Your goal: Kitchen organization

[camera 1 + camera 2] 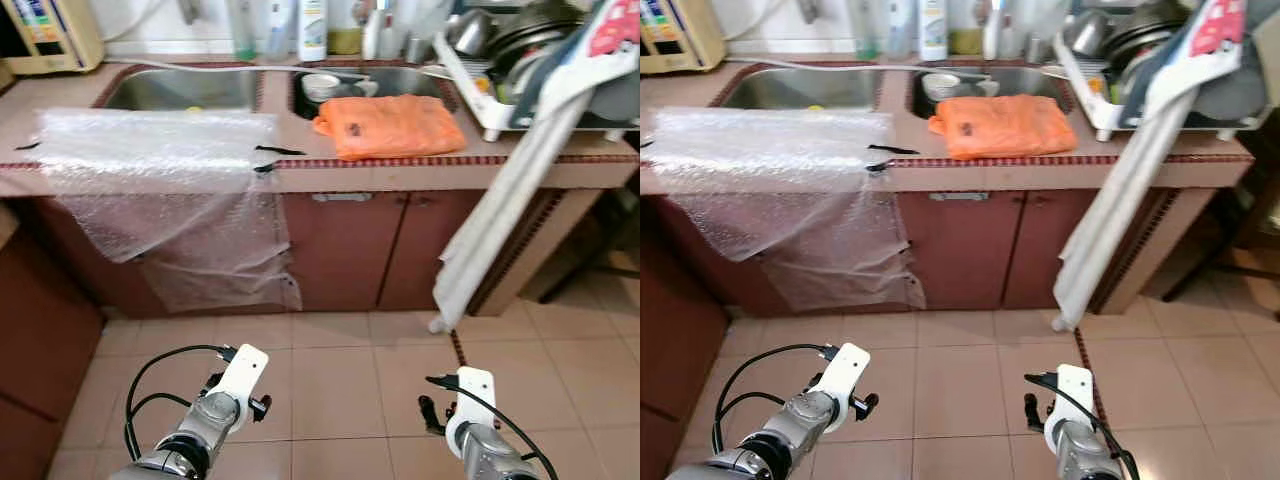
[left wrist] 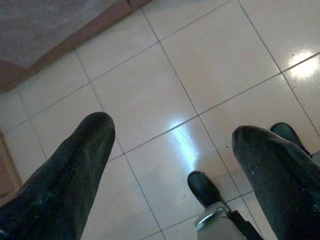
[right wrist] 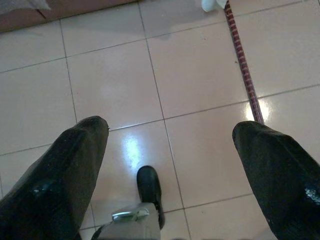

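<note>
An orange plastic bag (image 1: 390, 125) lies on the counter's front edge, before the right sink basin (image 1: 400, 80). A white bowl (image 1: 320, 86) sits in that basin. A dish rack (image 1: 520, 60) full of pots and plates stands at the counter's right end. Both arms are held low over the tiled floor, well short of the counter: left arm (image 1: 225, 395), right arm (image 1: 470, 410). My left gripper (image 2: 172, 130) is open with nothing between its fingers (image 2: 85, 150). My right gripper (image 3: 170, 125) is likewise open and empty, above bare tiles.
Bubble wrap (image 1: 160, 150) covers the counter's left part and hangs over the cabinet front. A long white cloth (image 1: 500, 200) droops from the dish rack almost to the floor. Bottles (image 1: 312, 28) stand behind the sinks. A brown cabinet (image 1: 30, 340) flanks the left.
</note>
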Tool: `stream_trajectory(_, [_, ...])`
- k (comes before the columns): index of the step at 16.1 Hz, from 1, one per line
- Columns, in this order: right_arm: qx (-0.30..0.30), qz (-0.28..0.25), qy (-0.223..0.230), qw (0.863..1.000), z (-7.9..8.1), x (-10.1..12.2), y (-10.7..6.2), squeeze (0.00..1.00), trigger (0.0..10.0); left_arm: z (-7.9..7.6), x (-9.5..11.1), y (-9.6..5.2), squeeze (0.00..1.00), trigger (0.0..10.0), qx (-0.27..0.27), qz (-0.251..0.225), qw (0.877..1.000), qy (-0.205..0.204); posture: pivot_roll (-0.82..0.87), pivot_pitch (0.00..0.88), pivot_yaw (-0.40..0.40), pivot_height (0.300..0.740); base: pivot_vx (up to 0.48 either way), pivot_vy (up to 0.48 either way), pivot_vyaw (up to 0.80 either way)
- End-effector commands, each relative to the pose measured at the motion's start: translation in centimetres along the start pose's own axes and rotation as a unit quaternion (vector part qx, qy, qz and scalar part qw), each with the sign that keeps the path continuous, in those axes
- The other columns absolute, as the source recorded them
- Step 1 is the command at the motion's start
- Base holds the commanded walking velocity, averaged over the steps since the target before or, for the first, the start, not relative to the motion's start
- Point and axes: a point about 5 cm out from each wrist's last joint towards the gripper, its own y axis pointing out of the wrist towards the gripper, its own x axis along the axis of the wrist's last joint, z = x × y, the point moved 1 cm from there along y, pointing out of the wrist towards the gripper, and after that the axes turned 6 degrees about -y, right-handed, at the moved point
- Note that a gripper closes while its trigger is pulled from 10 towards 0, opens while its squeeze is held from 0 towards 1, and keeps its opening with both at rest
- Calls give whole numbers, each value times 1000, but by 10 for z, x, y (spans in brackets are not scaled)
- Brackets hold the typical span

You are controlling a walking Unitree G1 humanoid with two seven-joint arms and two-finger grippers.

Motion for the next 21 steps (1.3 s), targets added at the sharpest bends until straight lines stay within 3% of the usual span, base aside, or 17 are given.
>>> stream_trajectory(1, [1, 9, 1, 1000, 1, -4, 0, 0, 10000, 2, -4, 0, 0, 10000, 1, 8, 1000, 6, -50, 94, 10, 740, 0, 0, -725])
stream_trajectory(21, [3, 4, 15, 1000, 1, -4, -1, 0, 10000, 3, -7, -1, 0, 10000, 3, 18, 1000, 13, -49, 107, 10, 740, 0, 0, -706])
